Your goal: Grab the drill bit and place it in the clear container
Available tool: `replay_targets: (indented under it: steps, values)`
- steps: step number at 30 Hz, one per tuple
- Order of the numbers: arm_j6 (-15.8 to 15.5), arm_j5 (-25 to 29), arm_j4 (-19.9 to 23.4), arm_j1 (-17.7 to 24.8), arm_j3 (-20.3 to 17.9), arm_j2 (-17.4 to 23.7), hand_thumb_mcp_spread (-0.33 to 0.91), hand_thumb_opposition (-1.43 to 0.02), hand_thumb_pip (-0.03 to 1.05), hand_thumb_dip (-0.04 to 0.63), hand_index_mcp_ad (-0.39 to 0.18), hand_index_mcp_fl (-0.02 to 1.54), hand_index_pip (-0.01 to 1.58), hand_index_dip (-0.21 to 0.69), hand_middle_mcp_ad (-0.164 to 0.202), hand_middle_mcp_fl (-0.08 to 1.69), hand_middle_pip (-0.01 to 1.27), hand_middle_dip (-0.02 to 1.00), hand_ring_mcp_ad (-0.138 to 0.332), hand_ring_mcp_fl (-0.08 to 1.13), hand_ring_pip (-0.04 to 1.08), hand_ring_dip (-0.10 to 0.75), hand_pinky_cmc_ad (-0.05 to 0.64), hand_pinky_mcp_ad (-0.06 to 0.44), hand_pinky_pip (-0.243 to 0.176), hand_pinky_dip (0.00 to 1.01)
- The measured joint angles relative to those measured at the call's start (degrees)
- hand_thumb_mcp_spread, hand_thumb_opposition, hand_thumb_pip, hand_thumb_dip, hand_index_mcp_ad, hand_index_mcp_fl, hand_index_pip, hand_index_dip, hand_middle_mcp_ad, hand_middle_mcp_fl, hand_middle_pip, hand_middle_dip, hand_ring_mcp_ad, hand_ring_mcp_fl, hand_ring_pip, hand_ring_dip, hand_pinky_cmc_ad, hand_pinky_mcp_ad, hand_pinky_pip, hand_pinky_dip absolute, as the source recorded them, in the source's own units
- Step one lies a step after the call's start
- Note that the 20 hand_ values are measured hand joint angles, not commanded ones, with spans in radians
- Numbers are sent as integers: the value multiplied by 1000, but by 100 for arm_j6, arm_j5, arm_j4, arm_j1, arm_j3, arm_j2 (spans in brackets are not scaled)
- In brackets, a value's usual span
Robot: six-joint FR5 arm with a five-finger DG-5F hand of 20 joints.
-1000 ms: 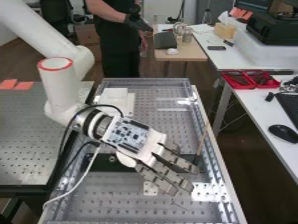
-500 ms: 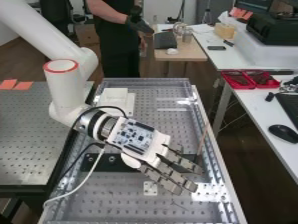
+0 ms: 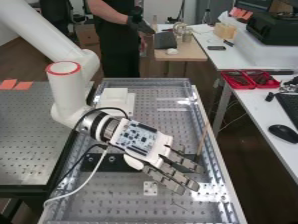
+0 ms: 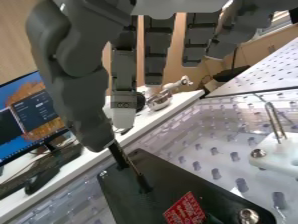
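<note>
The hand [image 3: 143, 140] is over the middle of the bench in the high view, fingers straight and pointing toward the bench's near right. In the wrist view the hand [image 4: 70, 75] has its thumb hanging down beside straight fingers, nothing held between them. A thin dark rod, apparently the drill bit [image 4: 136, 175], slants down onto the black plate [image 4: 169, 187], its upper end at the thumb's tip; whether they touch I cannot tell. The black plate [image 3: 110, 162] lies partly under the hand in the high view. Clear walls [image 3: 146, 83] surround the perforated bench; whether these are the clear container I cannot tell.
A white block [image 3: 116, 95] stands at the bench's far left. A small white plate [image 3: 150, 188] lies near the fingers. In the wrist view a bent metal pin rises by a white piece [image 4: 276, 152]. Red trays [image 3: 249, 80] sit on the right-hand table.
The hand has shifted a little to the right across the bench, uncovering more of the black plate. Its fingers remain straight.
</note>
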Motion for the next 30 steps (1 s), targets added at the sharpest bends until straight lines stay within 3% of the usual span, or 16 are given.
replay_targets:
  steps: [30]
  values:
    - [-325,-147,-125,-23,196,-129,543,-845,531,269,-117,387,1262,407,-14,271,127,220,113,94,99,-12,251,94,-75,148]
